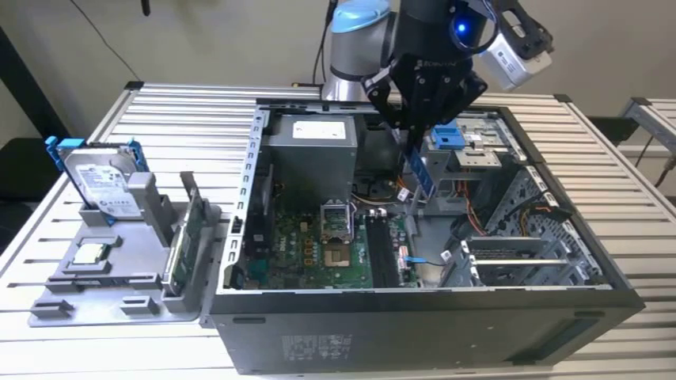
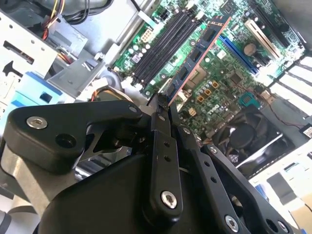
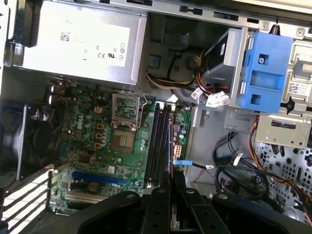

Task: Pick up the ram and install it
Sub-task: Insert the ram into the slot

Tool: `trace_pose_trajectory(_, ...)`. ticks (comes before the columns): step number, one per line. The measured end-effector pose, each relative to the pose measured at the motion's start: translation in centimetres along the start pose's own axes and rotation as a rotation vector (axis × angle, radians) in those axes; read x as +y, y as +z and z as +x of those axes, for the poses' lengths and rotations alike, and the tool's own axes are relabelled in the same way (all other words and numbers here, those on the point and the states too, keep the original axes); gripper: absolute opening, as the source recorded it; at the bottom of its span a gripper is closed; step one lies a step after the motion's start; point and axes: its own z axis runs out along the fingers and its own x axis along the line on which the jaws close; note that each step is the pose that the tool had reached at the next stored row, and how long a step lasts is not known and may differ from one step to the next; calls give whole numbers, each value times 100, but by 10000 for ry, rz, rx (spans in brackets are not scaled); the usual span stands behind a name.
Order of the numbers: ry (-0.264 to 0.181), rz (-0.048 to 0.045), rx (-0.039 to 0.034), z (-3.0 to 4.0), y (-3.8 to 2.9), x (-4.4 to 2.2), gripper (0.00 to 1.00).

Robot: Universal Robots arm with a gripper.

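1. My fingers [image 2: 161, 146] are pinching the ram [image 2: 197, 53] by one short end, so the rest of the stick hangs free below me
2. Ram's inside the open PC case [image 1: 423, 332], above the mobo [image 3: 97, 141], not seated yet
3. In first wrist view the stick runs approx in line w/ the black DIMM slots [image 3: 158, 141]. Prob held so to match slot direction

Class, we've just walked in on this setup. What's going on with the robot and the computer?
The arm's gripper is shut on the ram, holding it by one end over the open computer case. The stick hangs above the motherboard, near the black memory slots, and is not yet seated. A hard drive stands in a rack on the exterior view's left.
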Motion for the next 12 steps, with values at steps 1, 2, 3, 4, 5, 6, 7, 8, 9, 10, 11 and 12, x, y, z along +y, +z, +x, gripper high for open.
trace_pose_trajectory(1, 0, 1, 0, -1, 4, 0, 14)
trace_pose_trajectory(2, 0, 1, 0, -1, 8, 0, 14)
trace_pose_trajectory(3, 0, 1, 0, -2, 12, 0, 14)
trace_pose_trajectory(4, 0, 0, 0, -1, 16, 0, 14)
trace_pose_trajectory(5, 0, 0, 0, -1, 21, 0, 14)
trace_pose_trajectory(6, 0, 0, 0, -1, 25, 0, 14)
trace_pose_trajectory(7, -1, 0, 0, -1, 30, 0, 14)
trace_pose_trajectory(8, 0, 0, 0, -1, 36, 0, 14)
trace_pose_trajectory(9, 0, 0, 0, -1, 43, 0, 14)
trace_pose_trajectory(10, 0, 0, 0, -1, 49, 0, 14)
trace_pose_trajectory(11, 0, 1, 1, -1, 56, 0, 14)
trace_pose_trajectory(12, 0, 0, 0, 0, 64, 0, 14)
